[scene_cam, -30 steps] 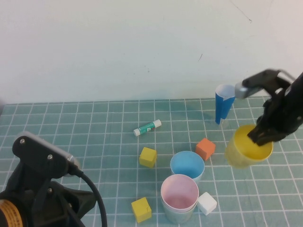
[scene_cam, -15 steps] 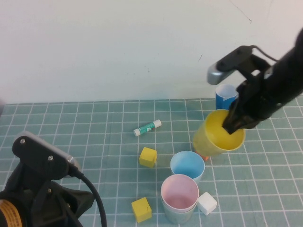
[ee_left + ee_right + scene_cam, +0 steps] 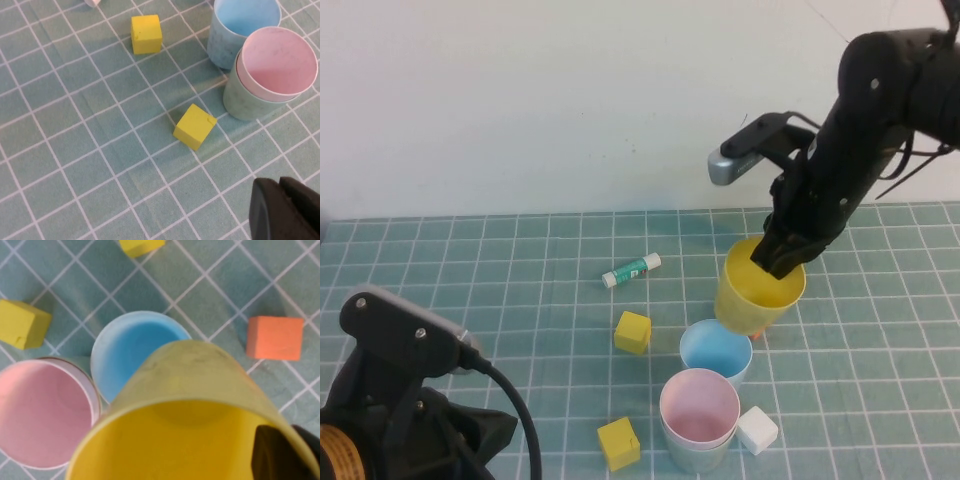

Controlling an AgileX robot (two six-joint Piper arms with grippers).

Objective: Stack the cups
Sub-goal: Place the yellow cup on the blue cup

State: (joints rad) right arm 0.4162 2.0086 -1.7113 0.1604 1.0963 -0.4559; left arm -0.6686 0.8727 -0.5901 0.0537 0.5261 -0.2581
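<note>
My right gripper [image 3: 775, 262] is shut on the rim of the yellow cup [image 3: 757, 290], one finger inside and one outside, and holds it tilted in the air just behind the light blue cup [image 3: 716, 350]. In the right wrist view the yellow cup [image 3: 190, 405] hangs over the edge of the light blue cup [image 3: 135, 347], with the pink cup [image 3: 45, 415] beside it. The pink cup [image 3: 699, 408] sits nested in the pale green cup [image 3: 695, 455], touching the blue one. My left gripper [image 3: 285, 210] is shut and empty, high at the near left.
Two yellow cubes [image 3: 632, 331] [image 3: 618, 442] lie left of the cups. A white cube [image 3: 757, 429] touches the green cup's right side. An orange cube [image 3: 275, 337] sits under the yellow cup. A glue stick [image 3: 631, 269] lies further back.
My right gripper has carried the yellow cup leftwards from the right side of the mat until it hangs just behind the light blue cup. The left arm has barely moved.
</note>
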